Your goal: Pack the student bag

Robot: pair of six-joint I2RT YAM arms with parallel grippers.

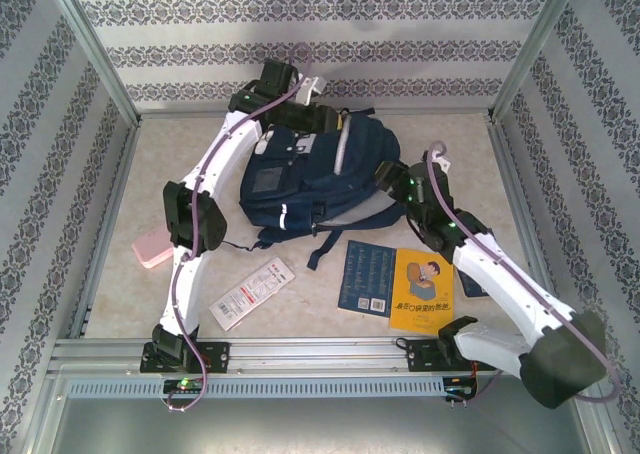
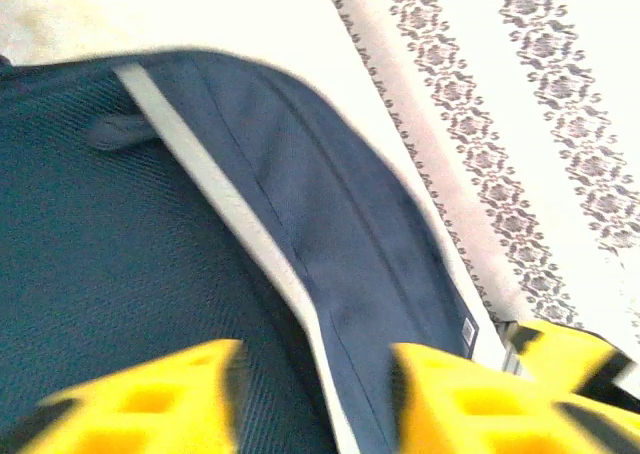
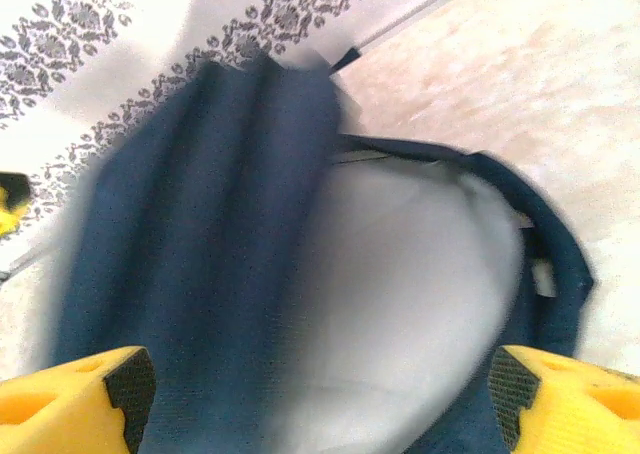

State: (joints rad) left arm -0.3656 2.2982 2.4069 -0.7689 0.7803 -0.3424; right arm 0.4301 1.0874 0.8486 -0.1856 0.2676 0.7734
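1. on the far middle of the table (image 1: 150,174), your student bag (image 1: 300,179) lies flat, with the blue book (image 1: 368,274) and yellow book (image 1: 425,292) towards the near edge.
2. your left gripper (image 2: 310,374) is about half open, the bag's striped edge running between its fingers, not pinched.
3. your right gripper (image 3: 320,374) is spread wide above the bag's pale lining, holding nothing.

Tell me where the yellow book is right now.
Top view: the yellow book lies right of centre, against the blue book, on the near side of the student bag.
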